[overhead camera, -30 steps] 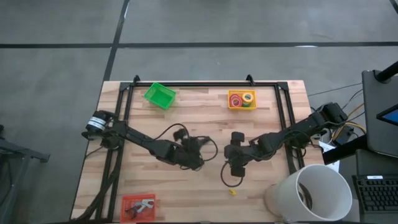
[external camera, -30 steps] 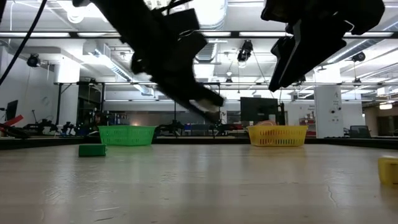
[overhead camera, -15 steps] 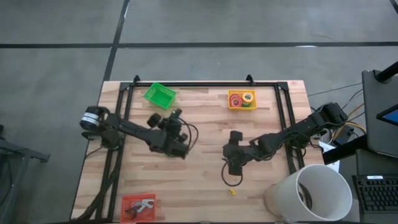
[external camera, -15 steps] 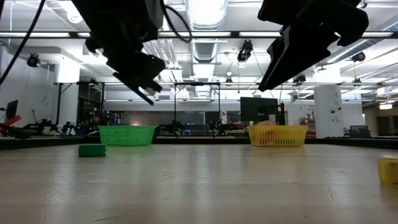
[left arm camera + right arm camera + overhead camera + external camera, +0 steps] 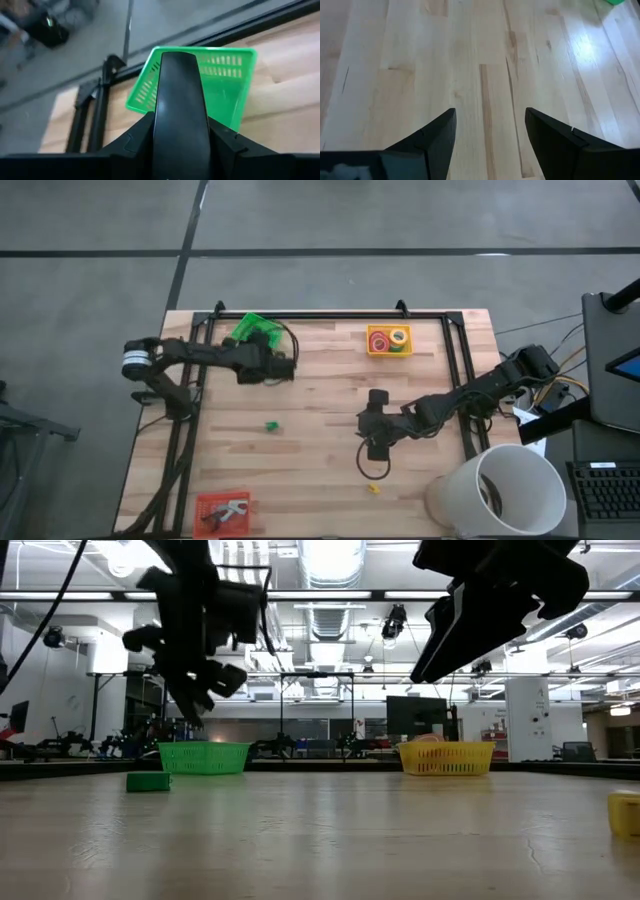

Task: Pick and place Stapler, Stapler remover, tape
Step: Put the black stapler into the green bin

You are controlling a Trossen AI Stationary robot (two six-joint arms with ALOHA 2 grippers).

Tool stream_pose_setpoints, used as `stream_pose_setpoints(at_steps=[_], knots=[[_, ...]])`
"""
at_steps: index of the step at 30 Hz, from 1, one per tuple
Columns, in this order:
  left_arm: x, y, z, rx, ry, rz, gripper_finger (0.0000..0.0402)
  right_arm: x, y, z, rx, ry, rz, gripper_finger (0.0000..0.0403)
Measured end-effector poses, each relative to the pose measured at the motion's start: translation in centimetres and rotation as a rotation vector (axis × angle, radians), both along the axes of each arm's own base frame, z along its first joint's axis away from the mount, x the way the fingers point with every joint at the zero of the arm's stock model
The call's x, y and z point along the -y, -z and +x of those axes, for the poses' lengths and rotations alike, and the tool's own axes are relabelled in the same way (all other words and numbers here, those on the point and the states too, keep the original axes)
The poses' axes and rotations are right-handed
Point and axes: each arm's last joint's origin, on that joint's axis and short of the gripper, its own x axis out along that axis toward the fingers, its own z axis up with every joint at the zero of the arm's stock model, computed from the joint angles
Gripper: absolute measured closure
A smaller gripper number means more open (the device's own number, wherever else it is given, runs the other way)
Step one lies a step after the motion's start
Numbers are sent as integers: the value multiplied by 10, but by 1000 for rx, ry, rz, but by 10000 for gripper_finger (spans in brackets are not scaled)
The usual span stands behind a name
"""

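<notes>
My left gripper (image 5: 266, 352) hovers at the near side of the green basket (image 5: 246, 328), shut on the black bar-shaped stapler (image 5: 179, 110). In the left wrist view the stapler points forward at the green basket (image 5: 227, 70). My right gripper (image 5: 373, 438) waits open above bare wood near the table's middle, its fingers (image 5: 432, 142) spread apart. Tape rolls lie in the yellow basket (image 5: 388, 340) at the far edge. A metal tool lies in the red tray (image 5: 221, 510) at the near left corner. My left gripper pinches the stapler between its two fingers (image 5: 137, 142), one on each long side, at the stapler's rear part (image 5: 180, 150). The stapler lies along the fingers and sticks out ahead of them toward the basket. It is lifted clear of the table.
A small green piece (image 5: 270, 425) lies on the wood left of centre, and a small yellow piece (image 5: 374, 489) lies near the near edge. A white bucket (image 5: 500, 490) stands off the near right corner. A black rail frame (image 5: 330, 314) runs along the far edge and both sides.
My left gripper has swung from the table's middle toward the far left, up to the green basket, turning to face it and carrying the stapler. The small green piece, hidden under the arm before, now shows on the wood.
</notes>
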Motion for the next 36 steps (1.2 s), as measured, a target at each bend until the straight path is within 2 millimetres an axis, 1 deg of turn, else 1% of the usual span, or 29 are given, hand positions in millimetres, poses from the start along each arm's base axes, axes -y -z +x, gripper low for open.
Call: stream_pose_setpoints(at_steps=[4, 8, 14, 17, 24, 28, 32, 36], knots=[[-25, 8, 2, 33, -9, -41, 263, 0, 0, 0, -1, 0, -1, 172], [-47, 8, 4, 59, 7, -56, 262, 0, 0, 0, -1, 0, 0, 176], [-68, 9, -2, 110, -61, -43, 262, 0, 0, 0, 0, 3, 2, 177], [-75, 10, -1, 183, -82, -46, 262, 0, 0, 0, 1, 4, 4, 179], [-87, 19, -5, 292, -138, -34, 262, 0, 0, 0, 5, 8, 8, 179], [-88, 24, -10, 415, -265, 4, 261, 0, 0, 0, 5, 7, 8, 179], [-86, 29, -12, 519, -352, 21, 261, 0, 0, 0, 5, 7, 8, 181], [-87, 33, -11, 609, -379, 48, 259, 0, 0, 0, 4, 2, 4, 183]])
